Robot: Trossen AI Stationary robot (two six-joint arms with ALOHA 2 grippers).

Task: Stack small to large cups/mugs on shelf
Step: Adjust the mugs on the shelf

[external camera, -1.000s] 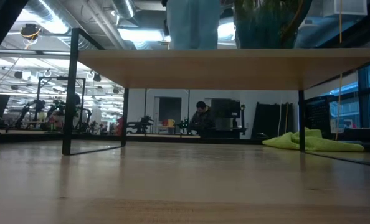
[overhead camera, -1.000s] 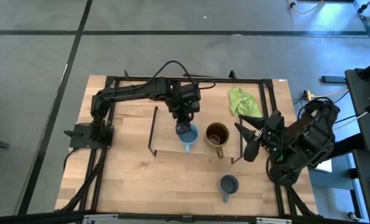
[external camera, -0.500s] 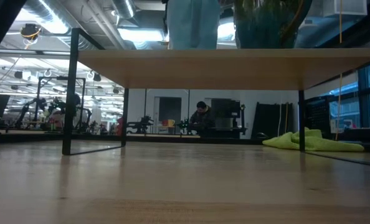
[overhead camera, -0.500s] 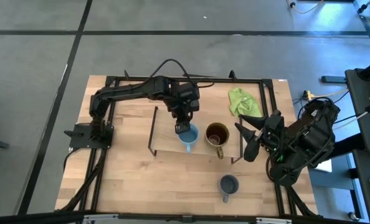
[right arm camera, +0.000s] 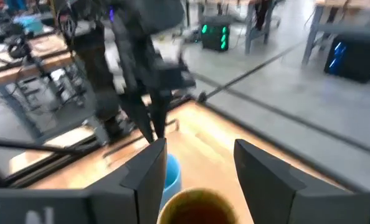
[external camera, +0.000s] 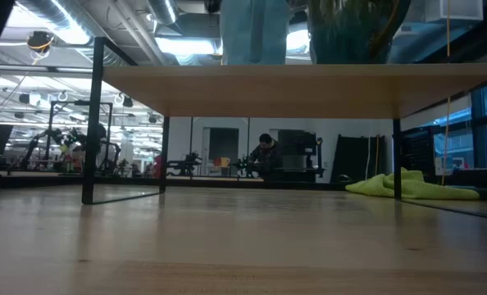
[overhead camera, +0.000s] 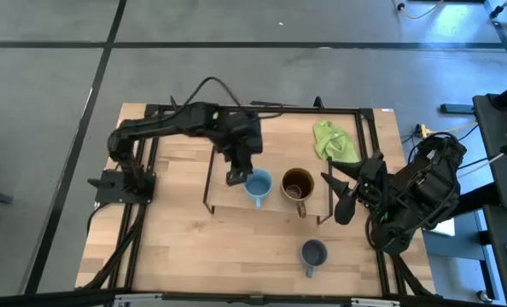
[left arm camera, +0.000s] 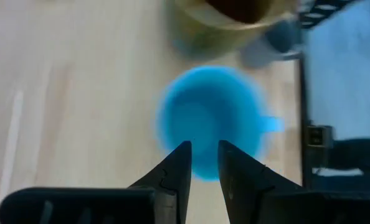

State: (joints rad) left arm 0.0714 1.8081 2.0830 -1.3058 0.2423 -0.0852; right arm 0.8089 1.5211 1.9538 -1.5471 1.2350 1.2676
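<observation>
The light blue mug [overhead camera: 259, 185] and the brown mug [overhead camera: 297, 183] stand upright side by side on the shelf [overhead camera: 275, 205], handles toward the table's near edge. The dark grey-blue mug [overhead camera: 312, 252] stands on the tabletop in front of the shelf's right end. My left gripper [overhead camera: 235, 177] hovers just left of the light blue mug [left arm camera: 210, 121], its fingers a narrow gap apart and touching nothing. My right gripper [overhead camera: 340, 193] waits part open at the shelf's right end, facing the brown mug [right arm camera: 196, 208]. In the low view both mugs' bases [external camera: 256, 33] show above the shelf board [external camera: 293, 86].
A lime-green cloth [overhead camera: 331, 139] lies crumpled on the table behind the shelf's right end. The shelf's black end frames [overhead camera: 209, 177] stand at either side of the board. Bare tabletop [overhead camera: 228, 247] stretches in front of the shelf. A person sits far off in the room [external camera: 266, 152].
My left gripper, which stood over the light blue mug's left rim, has drawn away toward the table's left and now hangs beside the mug. The mug stays upright in the same place on the shelf.
</observation>
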